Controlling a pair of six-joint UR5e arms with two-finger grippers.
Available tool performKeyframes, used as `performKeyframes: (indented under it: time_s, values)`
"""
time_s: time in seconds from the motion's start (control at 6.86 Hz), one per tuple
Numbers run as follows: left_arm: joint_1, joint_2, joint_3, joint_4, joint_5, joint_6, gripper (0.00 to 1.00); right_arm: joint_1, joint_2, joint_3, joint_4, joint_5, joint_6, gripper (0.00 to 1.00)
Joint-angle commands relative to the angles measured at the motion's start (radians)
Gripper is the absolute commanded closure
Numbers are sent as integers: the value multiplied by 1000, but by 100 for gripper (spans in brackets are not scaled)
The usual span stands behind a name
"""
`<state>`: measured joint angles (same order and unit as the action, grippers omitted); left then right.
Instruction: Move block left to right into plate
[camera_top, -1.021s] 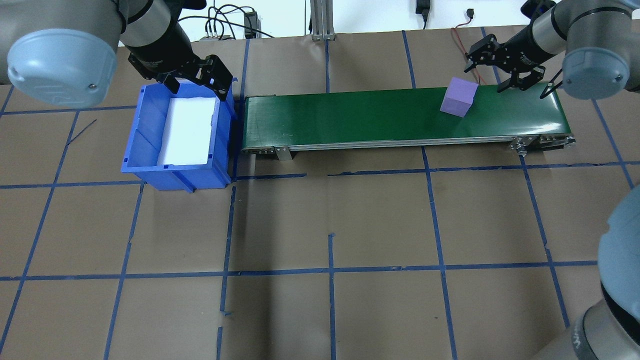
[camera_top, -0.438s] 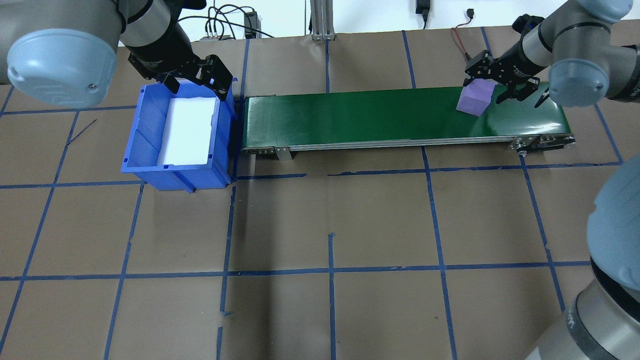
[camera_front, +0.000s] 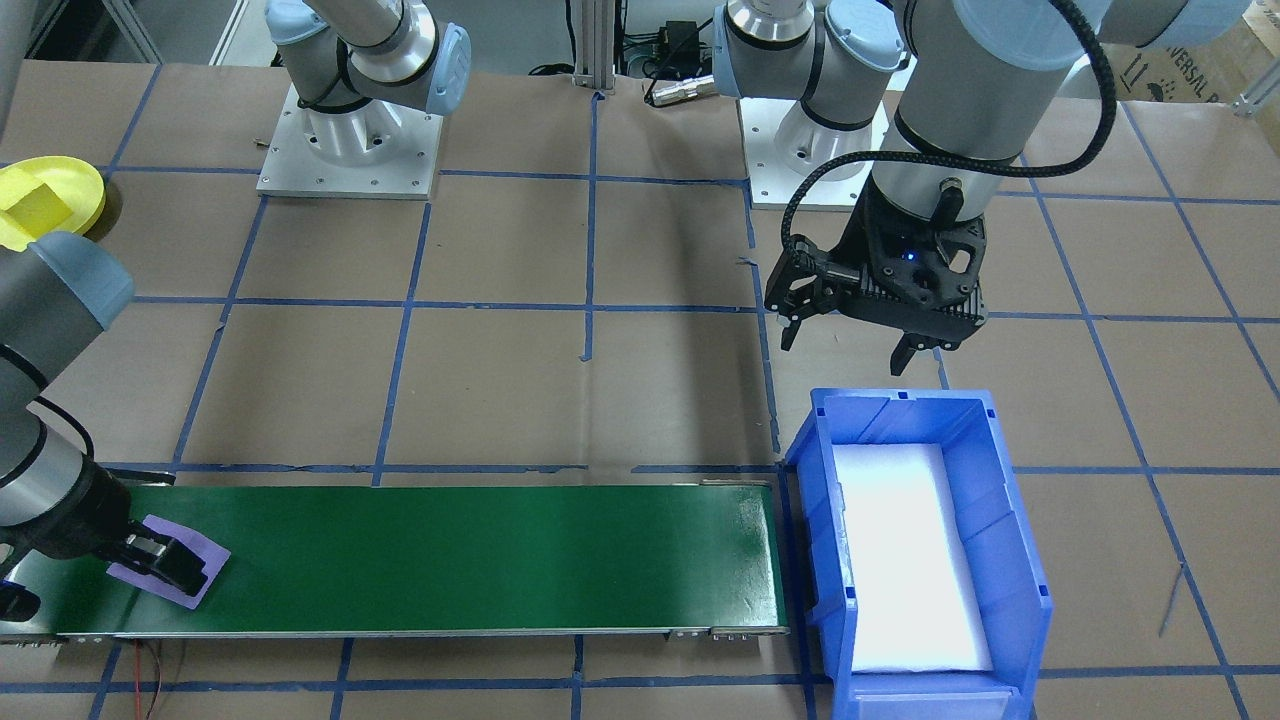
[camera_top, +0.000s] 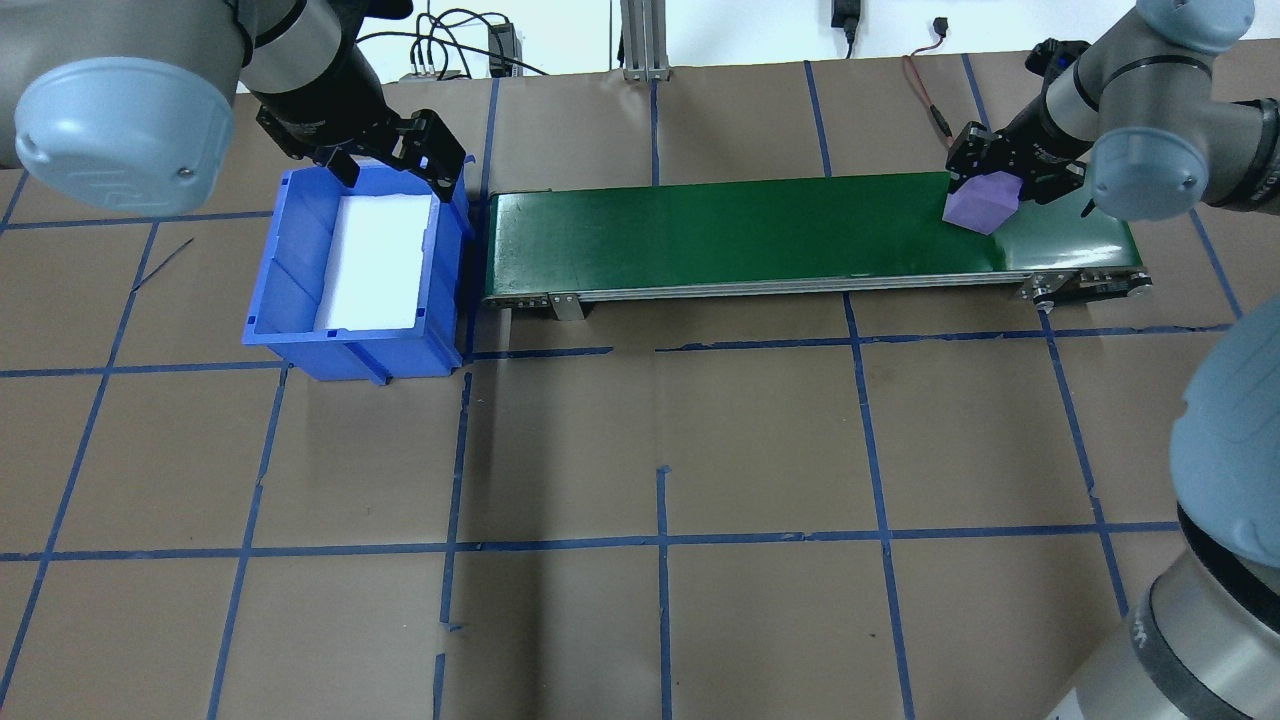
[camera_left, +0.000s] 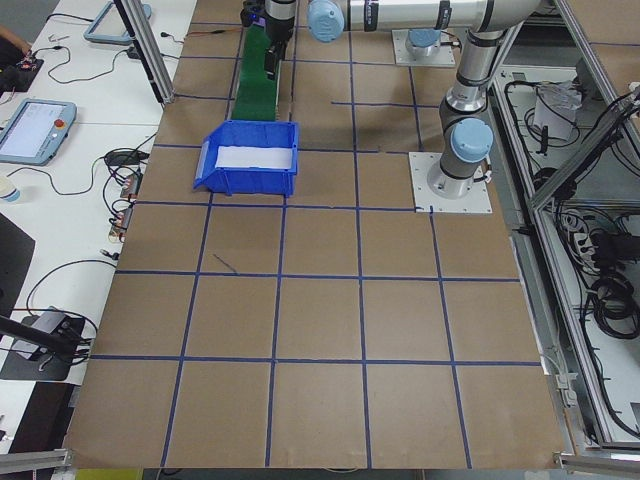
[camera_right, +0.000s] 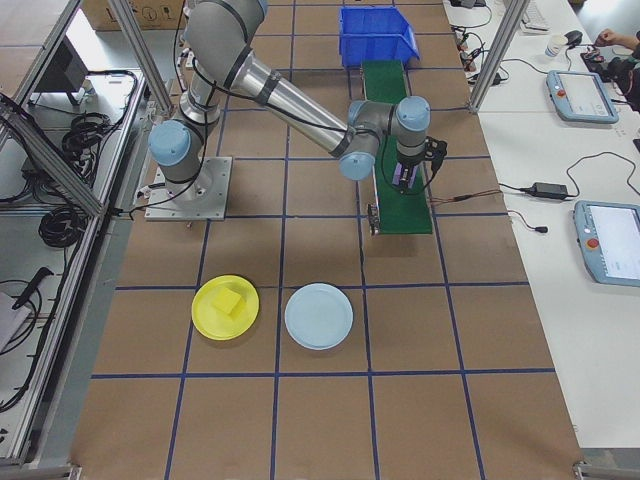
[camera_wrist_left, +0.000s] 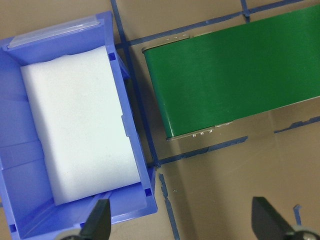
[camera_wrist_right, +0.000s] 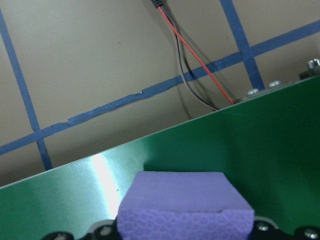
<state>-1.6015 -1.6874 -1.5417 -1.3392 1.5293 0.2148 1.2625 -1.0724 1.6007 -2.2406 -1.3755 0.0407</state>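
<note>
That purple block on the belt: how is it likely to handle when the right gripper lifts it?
The purple block looks like foam: the right wrist view shows a dimpled, cellular face, so it is probably light and slightly squashy. That matte texture should grip well against the jaws of the right gripper. Its flat faces and cube shape make rolling unlikely on the green belt.

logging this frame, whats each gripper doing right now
left gripper: open, empty, above the blue plastic bin.
right gripper: around the purple foam cube; grip cannot be told.
</note>
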Motion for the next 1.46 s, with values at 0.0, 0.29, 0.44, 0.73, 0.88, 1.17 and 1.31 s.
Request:
performKeyframes:
  time_s: [0.0, 0.29, 0.44, 0.73, 0.88, 1.17, 1.31]
  values:
    - [-2, 0, 0, 0, 0, 0, 0, -17, -38, 4, 13, -112, -165, 61]
    - [-2, 0, 0, 0, 0, 0, 0, -171, -159, 62, 65, -158, -423, 62]
    - [-2, 0, 0, 0, 0, 0, 0, -280, -249, 127, 120, -158, -532, 62]
    - [-2, 0, -2, 0, 0, 0, 0, -546, -324, 261, 126, -142, -873, 61]
    - [-2, 0, -2, 0, 0, 0, 0, -628, -322, 269, 102, -140, -945, 61]
    - [-2, 0, -2, 0, -1, 0, 0, -745, -200, 268, -15, -79, -1100, 60]
    - [-2, 0, -2, 0, -1, 0, 0, -761, -152, 263, -75, -79, -1114, 60]
